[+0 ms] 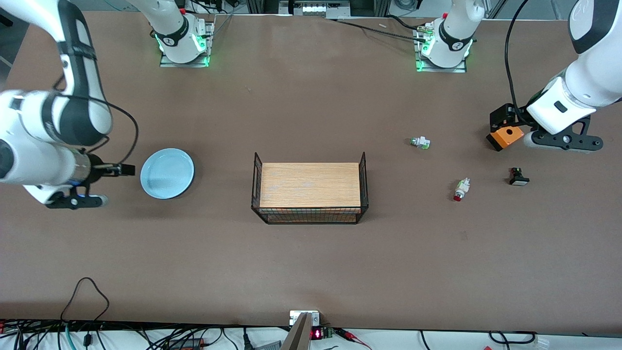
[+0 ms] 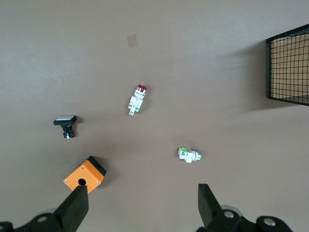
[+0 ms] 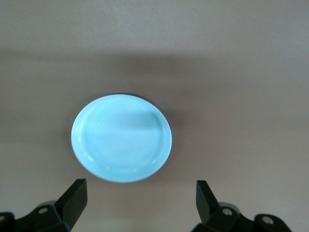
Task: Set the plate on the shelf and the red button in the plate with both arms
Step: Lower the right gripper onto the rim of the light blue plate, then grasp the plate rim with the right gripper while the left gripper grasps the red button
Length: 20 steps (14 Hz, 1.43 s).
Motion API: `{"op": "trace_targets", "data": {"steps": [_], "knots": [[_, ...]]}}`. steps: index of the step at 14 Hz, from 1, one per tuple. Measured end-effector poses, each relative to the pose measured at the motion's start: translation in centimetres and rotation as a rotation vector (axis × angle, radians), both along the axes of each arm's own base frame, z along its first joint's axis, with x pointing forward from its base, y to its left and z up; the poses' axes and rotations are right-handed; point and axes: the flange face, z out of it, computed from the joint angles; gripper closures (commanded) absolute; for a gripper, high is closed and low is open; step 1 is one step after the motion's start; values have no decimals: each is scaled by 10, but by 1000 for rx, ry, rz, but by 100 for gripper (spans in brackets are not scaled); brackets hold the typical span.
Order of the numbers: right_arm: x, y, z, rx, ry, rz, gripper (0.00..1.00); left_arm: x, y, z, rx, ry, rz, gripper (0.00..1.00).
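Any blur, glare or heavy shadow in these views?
Right wrist view: soft focus, a broad shadow band crosses the table and the plate. Left wrist view: sharp, the red button casts little shadow. Front view: even light, green glow at both arm bases.

We see a pale-blue round plate, a red-capped whitish button, an orange box, a brown bench.

A robot lab is shown: two robot arms are bolted to a big brown table, and cables are strung along its edge.
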Motion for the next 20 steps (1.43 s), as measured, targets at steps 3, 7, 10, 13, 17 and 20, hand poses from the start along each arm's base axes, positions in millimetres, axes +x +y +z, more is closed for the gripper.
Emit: {"op": "trace_targets", "data": {"steps": [3, 7, 10, 13, 17, 20], "knots": [[-12, -8, -56, -2, -50, 2, 0, 0, 0, 0, 0, 0, 1, 0], [-45, -38, -117, -6, -86, -32, 0, -2, 0, -1, 2, 18, 2, 0], [-68, -53, -147, -6, -117, -48, 0, -3, 2, -2, 2, 24, 5, 0], [-90, -54, -171, -5, -136, -48, 45, -2, 2, -2, 2, 24, 5, 0], [-97, -53, -177, 1, -115, -23, 100, -3, 2, -11, 5, 68, -2, 0], [-103, -50, -181, 7, -67, -16, 100, 5, 4, -44, 28, 141, -14, 0]]}}
